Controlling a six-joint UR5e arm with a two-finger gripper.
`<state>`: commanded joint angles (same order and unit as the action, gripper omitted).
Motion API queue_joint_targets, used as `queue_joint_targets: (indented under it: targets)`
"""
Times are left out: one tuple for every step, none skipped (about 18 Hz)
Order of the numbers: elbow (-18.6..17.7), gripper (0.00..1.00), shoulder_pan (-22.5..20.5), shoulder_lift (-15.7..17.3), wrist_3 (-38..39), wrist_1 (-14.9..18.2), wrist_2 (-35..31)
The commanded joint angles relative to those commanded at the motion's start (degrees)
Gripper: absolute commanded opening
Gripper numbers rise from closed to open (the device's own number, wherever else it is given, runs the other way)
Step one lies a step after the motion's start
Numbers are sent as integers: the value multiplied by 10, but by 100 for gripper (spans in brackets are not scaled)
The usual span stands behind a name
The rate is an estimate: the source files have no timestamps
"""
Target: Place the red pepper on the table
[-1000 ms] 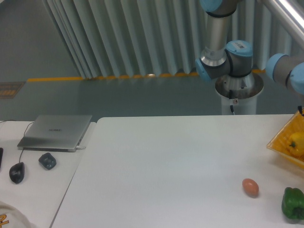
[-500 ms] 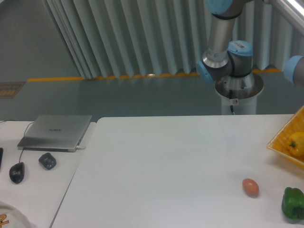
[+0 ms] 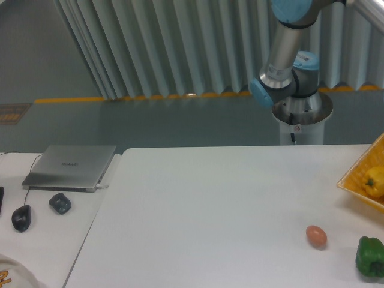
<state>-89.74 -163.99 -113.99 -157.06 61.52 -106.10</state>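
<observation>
Grey pleated curtains hang behind the large white tabletop (image 3: 210,204); on the adjoining desk to its left sit a closed silver laptop (image 3: 71,165) and a black mouse (image 3: 21,218), set aside from the work area. Further right lie a brown egg (image 3: 316,236) and a green bell pepper (image 3: 370,257), with a yellow pepper (image 3: 375,180) in the yellow basket (image 3: 354,180) at the edge. Neither the red pepper nor the gripper is in view, so whether its fingers are spread or pinching cannot be told; only the blue-jointed arm (image 3: 287,48) shows.

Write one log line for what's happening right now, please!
red pepper: not visible | end effector: out of frame | table: holds brown egg, green pepper | yellow basket: yellow pepper inside
</observation>
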Motion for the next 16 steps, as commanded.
queue_joint_targets:
  targets:
    - [3,100,-4,-3,-4,0,9]
    - [4,100,-7,-5,-5,0,10]
    - [4,100,-8,-10,-5,-1,9]
    - [4,100,-8,-11,-4,-1,9]
    - [5,100,-7,-12,-3,0,6]
    - [7,100,-6,-12,-4,1,5]
    - [7,100,-6,-13,-2,1,5]
    - [9,100,-5,-13,-2,1,5]
    - [9,100,-5,-14,-3,1,5]
    - [9,100,-4,-15,-4,1,5]
    - [9,100,-4,-16,-3,1,5]
    - [10,100,-4,-16,-2,1,5]
    - [11,100,-4,-17,-2,1,5]
    - [11,100,-4,-18,-2,1,5]
    - [11,100,-4,-18,-2,1,5]
    - [11,100,-4,-19,-2,1,5]
